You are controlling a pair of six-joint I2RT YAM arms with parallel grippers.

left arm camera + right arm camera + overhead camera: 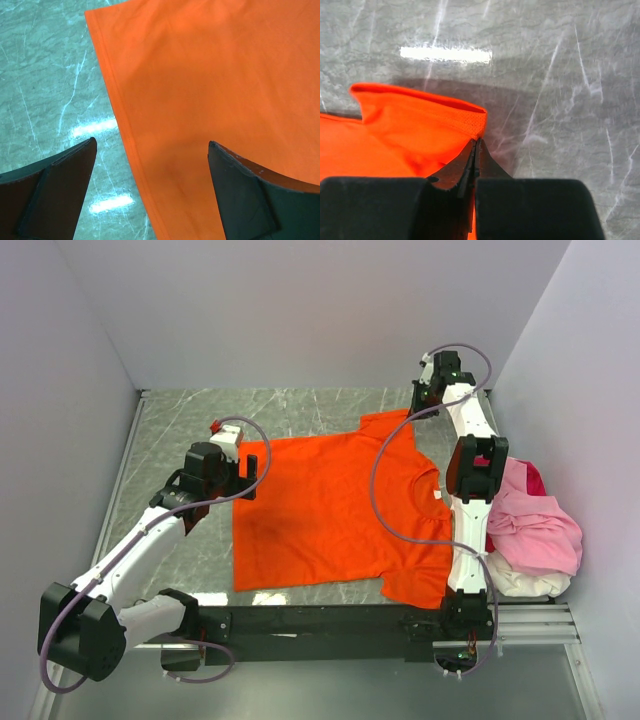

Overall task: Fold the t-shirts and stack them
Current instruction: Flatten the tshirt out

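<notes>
Right pincer [476,144] pinches shut on the sleeve hem of a bright orange fabric t-shirt [320,510], spread flat on the grey marbled desk [180,420] beneath it, apparently to start a fold; left pincer [151,143] hangs wide open above the opposite hem.

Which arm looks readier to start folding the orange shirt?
Right, probably. The right claw is pinched shut on a sleeve edge of the orange shirt, while the left claw hangs open above its hem, gripping nothing.
</notes>
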